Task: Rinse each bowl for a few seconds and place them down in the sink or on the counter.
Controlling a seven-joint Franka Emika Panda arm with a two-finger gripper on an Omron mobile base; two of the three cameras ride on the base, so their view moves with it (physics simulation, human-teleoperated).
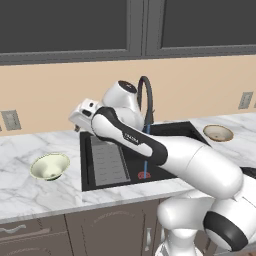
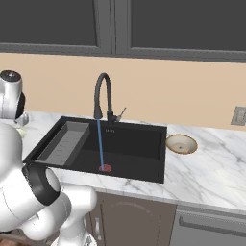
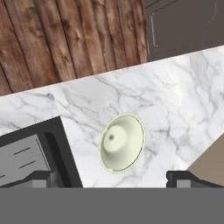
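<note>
The pale cream-green bowl (image 1: 50, 166) rests on the counter (image 1: 25, 145) left of the sink (image 1: 85, 167). My hand (image 1: 82, 113) hangs above the sink's left edge, up and to the right of that bowl. In the hand view the same bowl (image 3: 121, 142) lies between and beyond the fingertips, and my gripper (image 3: 114, 178) is open wide with nothing in it. The shallow beige bowl (image 1: 218, 133) with a brownish rim sits on the counter right of the sink, also seen as the beige bowl (image 2: 181, 143). Water (image 2: 100, 144) runs from the black faucet (image 2: 102, 93) onto the red drain (image 1: 144, 175).
A grey ribbed rack (image 1: 107, 160) fills the sink's left part. My own arm stretches across the basin in the left base view. Dark cabinets hang above, and wall outlets (image 1: 10, 120) sit on the beige backsplash. Wooden floor (image 3: 65, 39) shows beyond the counter's front edge.
</note>
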